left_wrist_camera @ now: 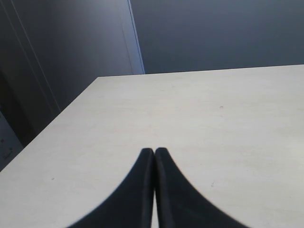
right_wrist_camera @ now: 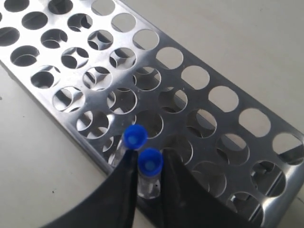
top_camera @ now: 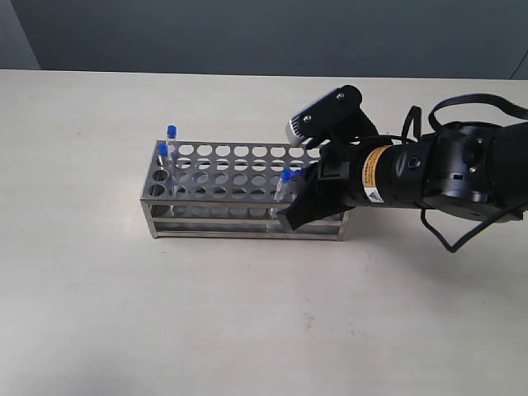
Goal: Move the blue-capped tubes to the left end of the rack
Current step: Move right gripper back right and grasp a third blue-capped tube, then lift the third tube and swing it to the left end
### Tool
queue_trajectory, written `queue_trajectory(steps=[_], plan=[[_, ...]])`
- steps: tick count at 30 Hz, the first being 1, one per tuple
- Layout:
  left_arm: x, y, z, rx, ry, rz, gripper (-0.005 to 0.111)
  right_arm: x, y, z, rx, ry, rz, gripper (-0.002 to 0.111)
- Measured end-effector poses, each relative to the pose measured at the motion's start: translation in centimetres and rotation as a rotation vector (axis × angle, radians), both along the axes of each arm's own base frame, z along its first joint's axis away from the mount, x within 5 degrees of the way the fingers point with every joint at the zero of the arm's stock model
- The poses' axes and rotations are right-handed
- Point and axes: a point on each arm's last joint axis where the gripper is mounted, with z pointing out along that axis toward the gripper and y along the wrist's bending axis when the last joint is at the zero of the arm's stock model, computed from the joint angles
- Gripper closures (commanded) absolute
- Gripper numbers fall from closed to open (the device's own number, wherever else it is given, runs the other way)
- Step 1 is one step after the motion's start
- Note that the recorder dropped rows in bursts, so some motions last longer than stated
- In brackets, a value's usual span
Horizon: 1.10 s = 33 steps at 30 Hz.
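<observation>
Clamping a tube (right_wrist_camera: 150,163) in the rack (right_wrist_camera: 187,97) with right pincer (right_wrist_camera: 148,172); second tube (right_wrist_camera: 134,137) just beside one fingertip (right_wrist_camera: 128,164); two other tubes (top_camera: 172,131) (top_camera: 163,152) far beyond the fingertips; left pincer (left_wrist_camera: 154,156) pressed together over desk (left_wrist_camera: 213,118).

Only one label to report: a yellow and white sticker (top_camera: 375,176) wrapped round the black wrist of the right arm (top_camera: 437,169), with lines of dark print too small to read. On its white lower patch, a small black triangular warning sign (top_camera: 374,195). No legible words, numbers or brands elsewhere.
</observation>
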Motion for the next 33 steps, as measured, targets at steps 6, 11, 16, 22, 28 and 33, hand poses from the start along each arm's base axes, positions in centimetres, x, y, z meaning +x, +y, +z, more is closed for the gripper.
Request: queue_trajectory(steps=[6,11,16,22,28,33], plan=[[0.0,0.0,0.0,0.0,0.0,0.0,0.106,0.0,-0.1,0.0,-0.009,0.001,-0.005,0.109],[0.0,0.0,0.0,0.0,0.0,0.0,0.106,-0.1,-0.3,1.0,0.002,-0.022,-0.012,0.109],[0.0,0.0,0.0,0.0,0.0,0.0,0.106,-0.3,-0.5,1.9,0.013,-0.043,-0.017,0.109],[0.0,0.0,0.0,0.0,0.0,0.0,0.106,-0.3,-1.1,2.9,-0.021,-0.072,-0.036,0.109],[0.0,0.0,0.0,0.0,0.0,0.0,0.106,-0.2,-1.1,5.9,0.014,-0.152,-0.044,0.109],[0.0,0.0,0.0,0.0,0.0,0.0,0.106,0.5,-0.8,8.7,0.054,-0.235,-0.042,0.109]])
